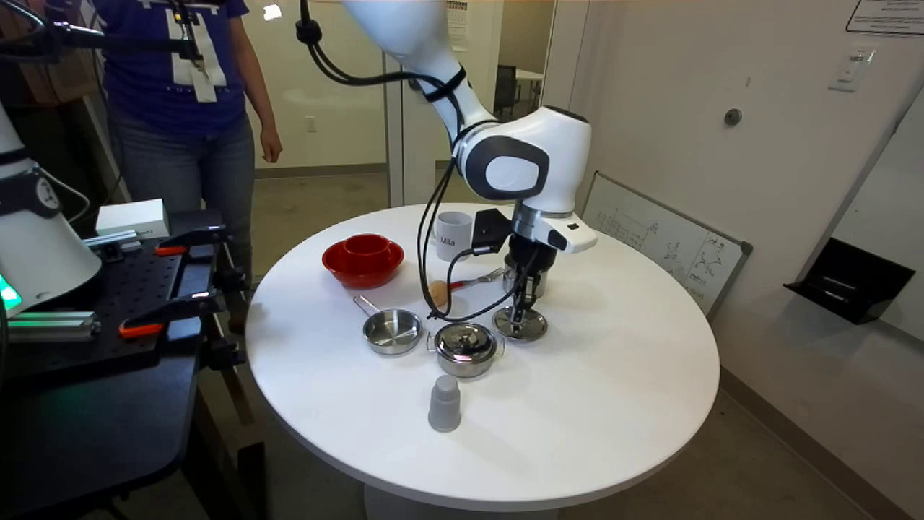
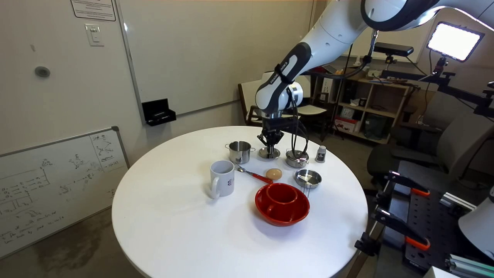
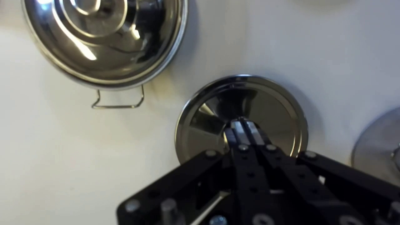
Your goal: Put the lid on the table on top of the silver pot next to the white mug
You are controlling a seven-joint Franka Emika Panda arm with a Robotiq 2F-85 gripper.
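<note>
The lid (image 1: 534,327) is a flat round silver disc low over the white table (image 1: 613,404); I cannot tell whether it touches the top. It also shows in an exterior view (image 2: 263,154) and the wrist view (image 3: 275,109). My gripper (image 1: 517,315) points down with its fingers (image 3: 245,125) nearly together at the lid's centre, shut on its knob, which they hide. The silver pot (image 2: 239,153) stands upright and uncovered beside the lid; the arm partly hides it in an exterior view (image 1: 538,283). The white mug (image 2: 224,179) stands near the pot, also visible behind the cables (image 1: 453,232).
A lidded steel pot (image 1: 465,352) stands close to the lid, also in the wrist view (image 3: 106,47). A small pan (image 1: 392,331), red bowl (image 1: 354,278) holding a red cup (image 1: 367,249), red-handled fork (image 2: 259,177), egg (image 2: 273,174) and grey cup-like object (image 1: 445,406) are around.
</note>
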